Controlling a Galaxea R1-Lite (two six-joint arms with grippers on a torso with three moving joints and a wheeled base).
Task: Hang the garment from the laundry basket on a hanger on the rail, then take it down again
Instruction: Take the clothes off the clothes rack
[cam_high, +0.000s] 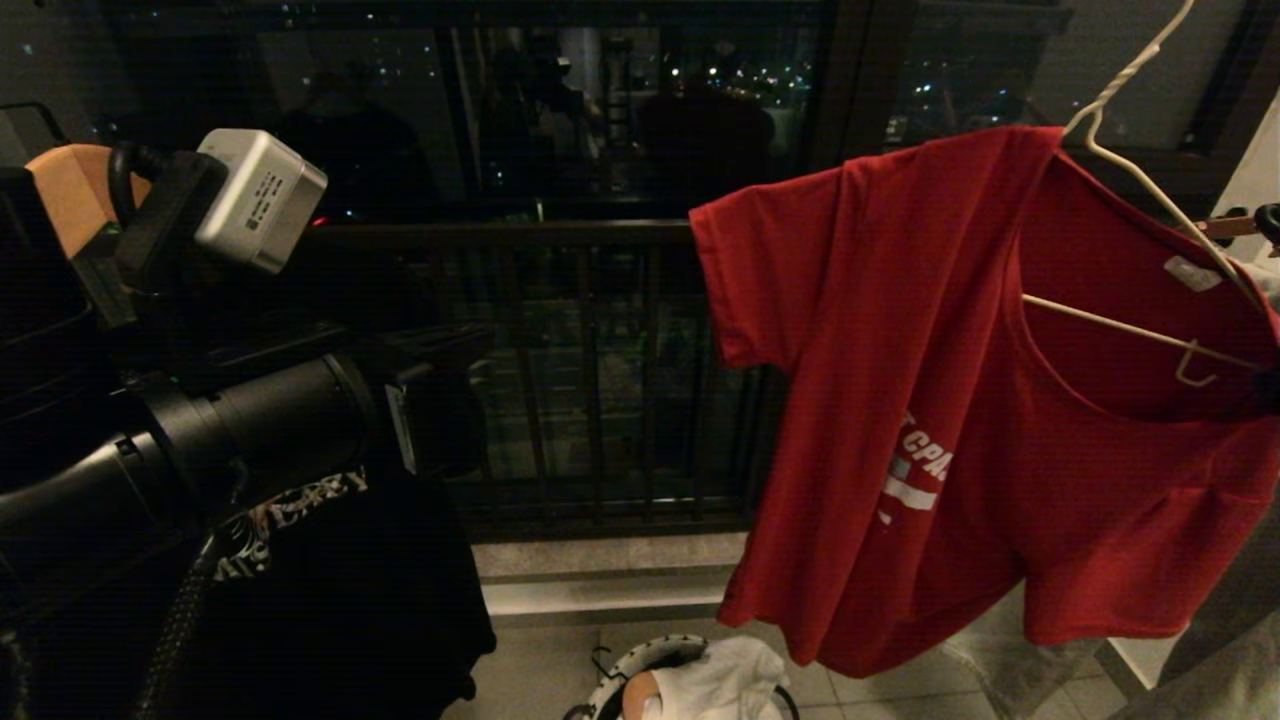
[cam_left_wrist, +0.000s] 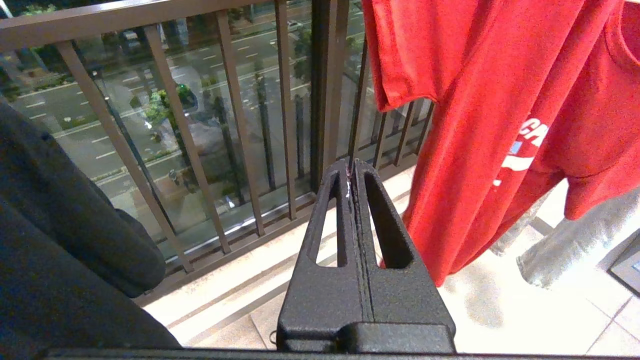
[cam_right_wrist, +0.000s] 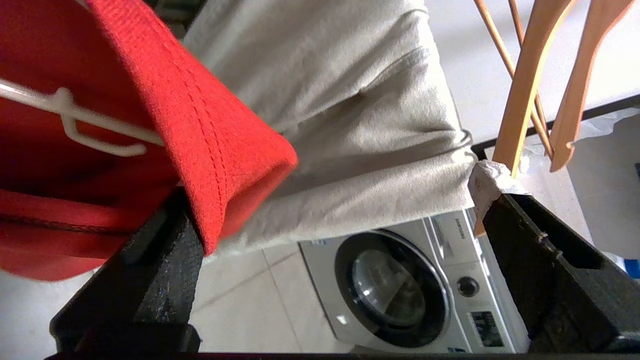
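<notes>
The right hand (cam_right_wrist: 340, 260) stood with its fingers (cam_right_wrist: 150, 280) wide apart. The red garment's (cam_right_wrist: 210, 135) stitched edge lay against one finger, and the white wire hanger (cam_right_wrist: 75, 117) showed inside the shirt. A pale grey cloth (cam_right_wrist: 340, 110) hung between the fingers, wooden hangers (cam_right_wrist: 525, 85) beside it, above a washing machine (cam_right_wrist: 400, 290).

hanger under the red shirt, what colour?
White wire hanger; head view shows it best.
</notes>
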